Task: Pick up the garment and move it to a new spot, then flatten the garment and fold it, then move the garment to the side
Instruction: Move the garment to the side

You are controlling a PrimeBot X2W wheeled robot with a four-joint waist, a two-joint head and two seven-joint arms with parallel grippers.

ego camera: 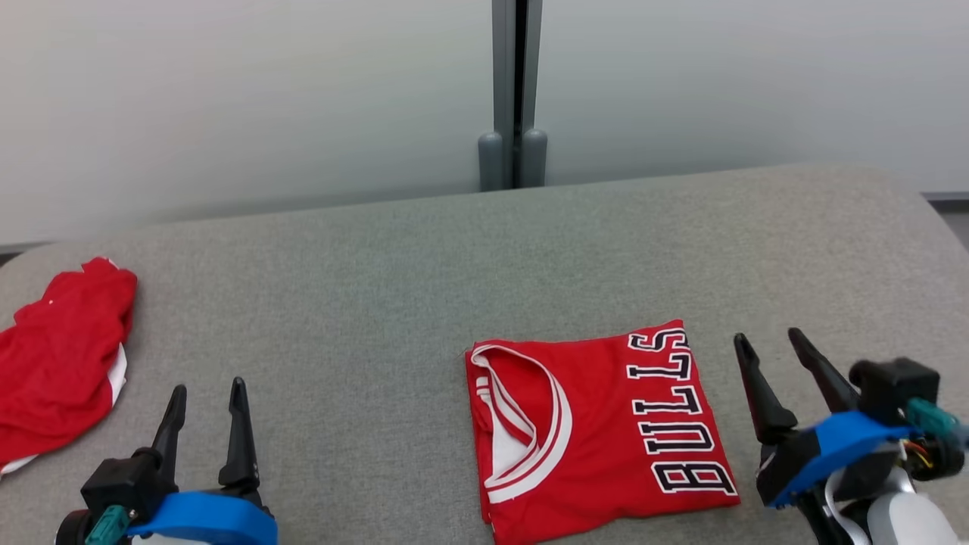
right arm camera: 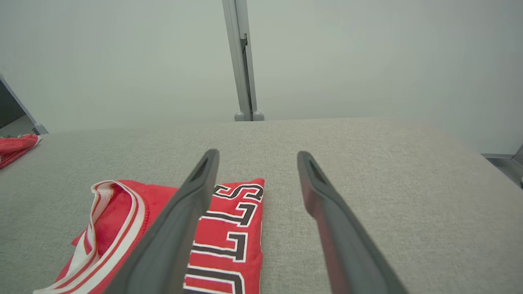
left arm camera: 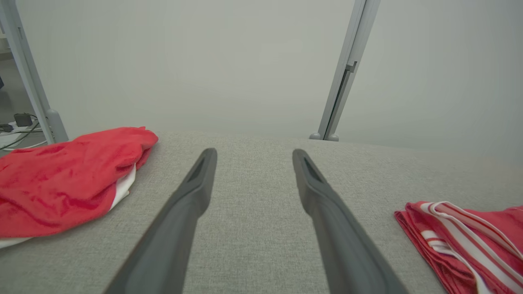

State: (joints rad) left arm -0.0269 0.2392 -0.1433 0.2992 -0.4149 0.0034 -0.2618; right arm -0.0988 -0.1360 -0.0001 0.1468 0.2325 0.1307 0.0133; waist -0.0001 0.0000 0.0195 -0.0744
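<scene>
Here the left hand [ego camera: 209, 387] and the right hand [ego camera: 768, 337] gape empty; pinching only the top layer of the garment [ego camera: 598, 431] at the front edge of the counter [ego camera: 378, 288] may unfold it.

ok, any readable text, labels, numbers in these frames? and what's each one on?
"BULLS": black block letters edged in white, on the folded red fabric jersey, running sideways along its right edge in the head view.
Crumpled red and white cloth at the left: no lettering visible.
Nothing else reads as text.
</scene>
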